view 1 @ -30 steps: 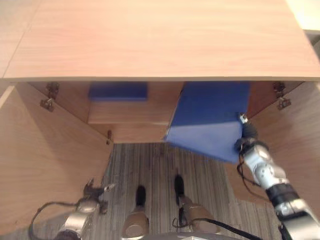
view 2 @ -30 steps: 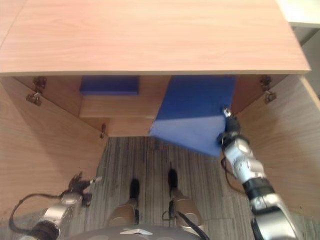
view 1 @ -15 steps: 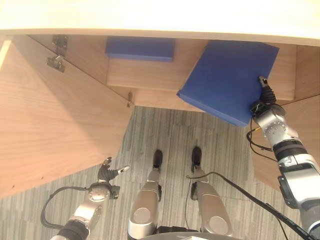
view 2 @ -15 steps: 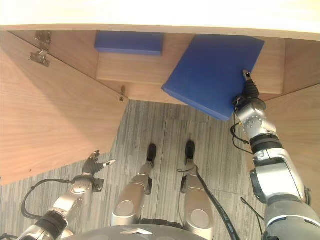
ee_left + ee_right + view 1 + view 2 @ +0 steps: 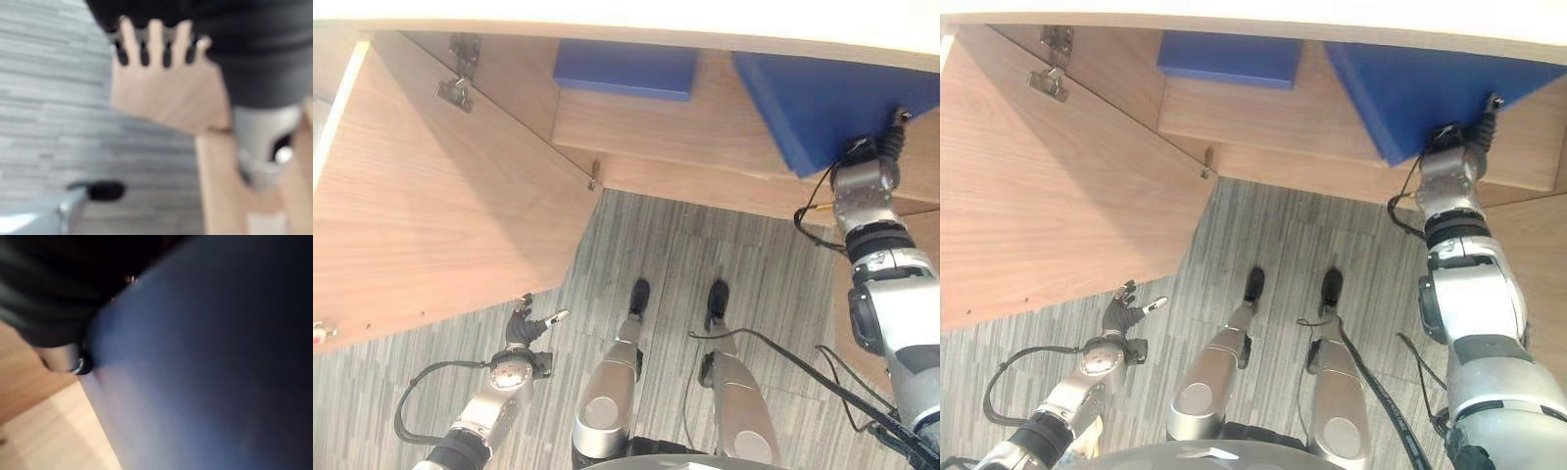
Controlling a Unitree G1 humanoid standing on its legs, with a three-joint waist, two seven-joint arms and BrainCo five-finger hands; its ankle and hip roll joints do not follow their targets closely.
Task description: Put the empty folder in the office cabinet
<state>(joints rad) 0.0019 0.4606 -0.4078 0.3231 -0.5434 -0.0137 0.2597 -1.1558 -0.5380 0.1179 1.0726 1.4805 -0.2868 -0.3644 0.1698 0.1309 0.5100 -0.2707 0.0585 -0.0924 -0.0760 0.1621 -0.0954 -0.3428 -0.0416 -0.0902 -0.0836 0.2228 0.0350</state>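
A blue folder (image 5: 822, 103) is tilted in the right half of the open wooden cabinet, its lower corner over the shelf (image 5: 695, 147). My right hand (image 5: 864, 166) is shut on the folder's right edge, with one dark-tipped finger (image 5: 1492, 106) lying against the face. The right wrist view shows the folder's blue cover (image 5: 210, 357) from very close, beside the hand's dark cover (image 5: 44, 293). My left hand (image 5: 524, 333) hangs low over the carpet, and its fingers (image 5: 155, 41) are straight and hold nothing.
A second blue folder (image 5: 626, 67) lies flat at the back left of the shelf. The cabinet's left door (image 5: 440, 225) swings wide open, with hinges (image 5: 457, 86) at its top. Grey striped carpet (image 5: 724, 245) lies below.
The camera has tipped down. My right hand has carried the blue folder down and deeper into the cabinet, so it no longer hangs out over the carpet. The left hand has moved sideways.
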